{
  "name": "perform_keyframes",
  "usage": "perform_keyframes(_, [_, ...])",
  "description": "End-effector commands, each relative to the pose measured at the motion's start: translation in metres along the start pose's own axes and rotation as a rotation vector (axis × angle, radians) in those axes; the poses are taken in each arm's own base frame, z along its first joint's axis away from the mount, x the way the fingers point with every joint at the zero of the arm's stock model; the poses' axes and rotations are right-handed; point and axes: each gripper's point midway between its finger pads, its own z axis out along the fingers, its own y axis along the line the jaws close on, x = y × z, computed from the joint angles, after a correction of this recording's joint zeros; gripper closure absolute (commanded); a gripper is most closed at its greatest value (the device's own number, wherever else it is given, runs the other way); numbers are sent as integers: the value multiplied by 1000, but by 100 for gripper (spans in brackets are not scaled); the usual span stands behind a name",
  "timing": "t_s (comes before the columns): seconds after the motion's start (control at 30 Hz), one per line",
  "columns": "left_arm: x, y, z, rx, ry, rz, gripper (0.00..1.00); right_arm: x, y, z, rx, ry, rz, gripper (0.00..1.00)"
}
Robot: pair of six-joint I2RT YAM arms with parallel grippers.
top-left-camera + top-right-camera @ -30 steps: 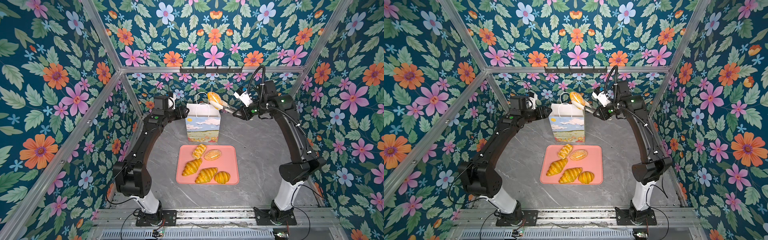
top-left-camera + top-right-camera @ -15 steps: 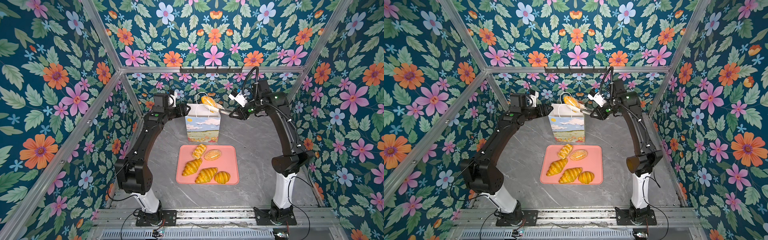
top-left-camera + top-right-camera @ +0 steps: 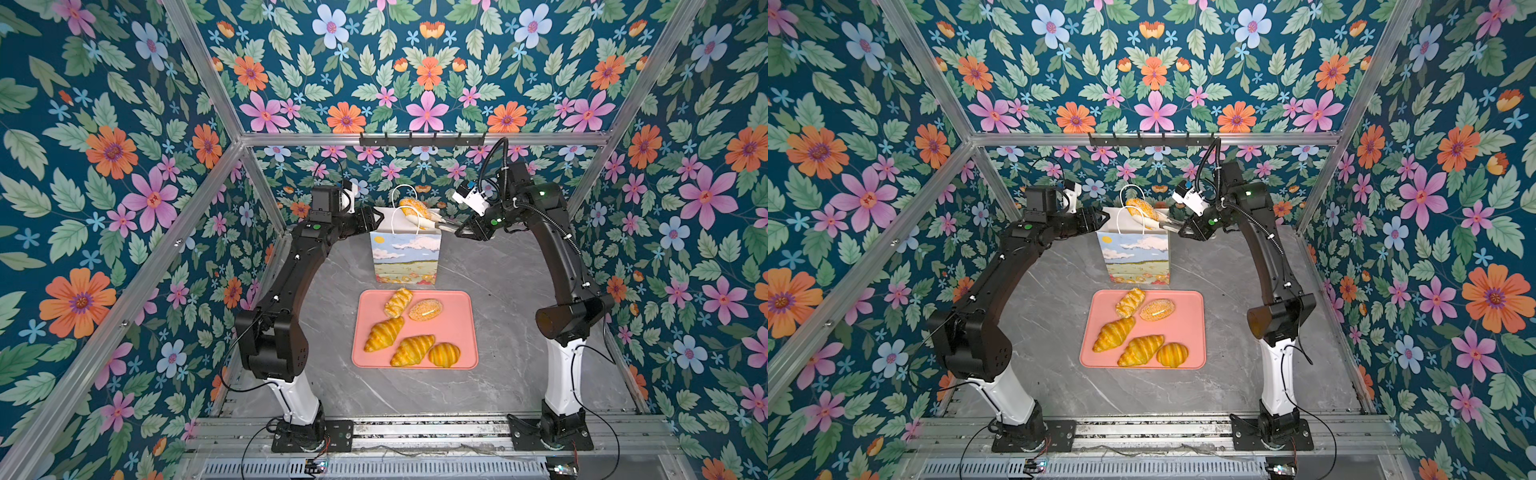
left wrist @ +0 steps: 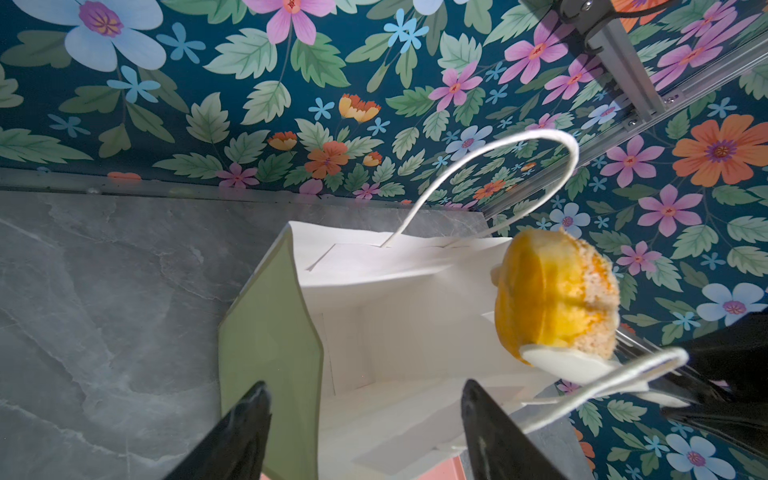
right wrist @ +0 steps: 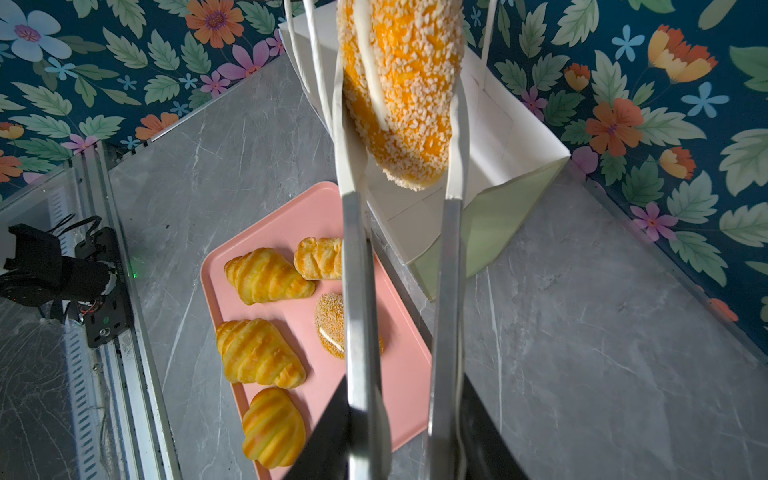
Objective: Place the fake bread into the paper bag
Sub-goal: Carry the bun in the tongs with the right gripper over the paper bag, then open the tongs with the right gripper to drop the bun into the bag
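Flowered walls all round. At upper centre in a top view, the right gripper [image 3: 459, 230], clamped on tongs [image 3: 442, 225] pinching a speckled bun [image 3: 412, 206], has swung left over the paper bag [image 3: 405, 257]. The left gripper [image 4: 365, 388] stands spread at the bag's rim. A drop looks imminent, and five pastries [image 3: 384, 333] remain on the pink tray [image 3: 457, 324].

In the right wrist view the speckled bun [image 5: 401, 91] held in the tongs [image 5: 357, 249] is cut off by the picture's edge, and the tongs' arms hide part of the braided piece [image 5: 316, 257] and of a second speckled bun [image 5: 330, 324] on the pink tray [image 5: 282, 224]. In the left wrist view the fingers of the left gripper [image 4: 365, 395] run off the edge, and the nearer cord handle [image 4: 582, 401] is blurred. In both top views the bottom of the paper bag's inside is hidden.
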Motion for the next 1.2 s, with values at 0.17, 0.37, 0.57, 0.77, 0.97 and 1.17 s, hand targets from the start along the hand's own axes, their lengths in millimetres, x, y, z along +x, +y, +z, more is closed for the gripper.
perform_keyframes(0.17, [-1, -3, 5, 25, 10, -11, 28, -4, 0, 4, -17, -16, -34, 64])
perform_keyframes(0.37, [1, -4, 7, 35, 19, -15, 29, -2, -1, 13, -14, 2, -42, 63])
perform_keyframes(0.57, [2, -4, 8, 36, 23, -17, 29, -1, 2, 21, -16, 20, -56, 63])
perform_keyframes(0.77, [3, 11, 10, -49, 39, -25, 29, 4, 0, 29, 5, 56, -58, 61])
perform_keyframes(0.97, [3, 8, 11, -30, 42, -25, 29, 4, 2, 30, 14, 67, -65, 58])
perform_keyframes(1.17, [6, 7, 14, -17, 53, -33, 29, 2, 3, 30, 24, 64, -73, 55])
